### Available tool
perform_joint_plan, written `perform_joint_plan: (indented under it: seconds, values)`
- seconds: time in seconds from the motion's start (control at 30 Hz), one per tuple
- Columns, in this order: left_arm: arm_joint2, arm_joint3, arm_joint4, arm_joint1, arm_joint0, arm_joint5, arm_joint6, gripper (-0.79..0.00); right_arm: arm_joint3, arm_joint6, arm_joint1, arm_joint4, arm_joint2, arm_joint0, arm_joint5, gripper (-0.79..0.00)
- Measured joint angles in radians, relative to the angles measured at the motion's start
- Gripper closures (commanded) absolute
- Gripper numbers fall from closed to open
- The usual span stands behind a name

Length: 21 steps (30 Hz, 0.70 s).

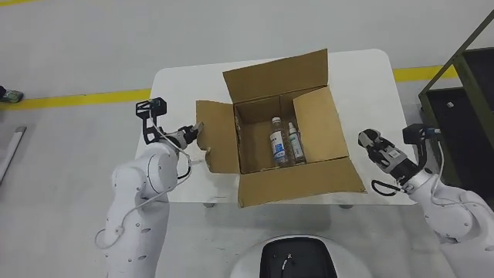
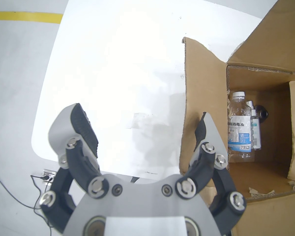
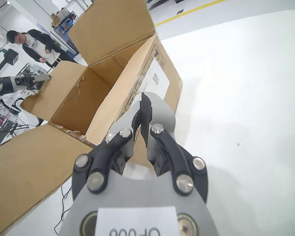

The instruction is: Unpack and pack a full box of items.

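Squarely in the middle of the white table [image 1: 370, 85] sits the cardboard box [image 1: 278, 77], three flaps folded outward, the right one leaning inward over the opening, and its top open. On its floor, toward the right-hand wall, lie a clear bottle [image 1: 278, 143] with a blue and white label and, just beside it, a slimmer spray bottle [image 1: 296, 143]. The left wrist view also shows a small dark object [image 2: 261, 111] behind them, too hidden to identify. The left gripper [image 1: 193, 133] is at the outer face of the box's left flap [image 1: 218, 135], its fingers spread wide apart with nothing between them. One fingertip [image 2: 203, 121] is right against the cardboard, though actual contact cannot be made out. The right gripper [image 3: 144, 104] hangs over bare tabletop just off the box's right side, near the front corner, its two fingers pressed together and holding nothing. Beyond the table, a yellow line [image 1: 77, 98] runs across the grey floor, and a dark green rack [image 1: 463, 85] stands at the right edge.
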Motion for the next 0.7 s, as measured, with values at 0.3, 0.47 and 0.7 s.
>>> perform_joint_plan:
  seconds: [0.3,0.47,0.7]
  values:
    - [-0.021,-0.103,-0.136,-0.011,-0.038,0.066,0.011,-0.785,-0.006,0.028,-0.007,-0.014,-0.073,0.007,-0.025,0.0]
    - [0.026,-0.134,-0.265,-0.023,-0.065,0.063,0.062,-0.785,-0.032,0.042,-0.01,-0.022,-0.107,-0.003,-0.041,0.0]
    - [0.109,-0.159,-0.495,-0.04,-0.063,0.014,0.078,-0.785,-0.108,0.014,-0.003,-0.047,-0.041,-0.061,-0.003,0.0]
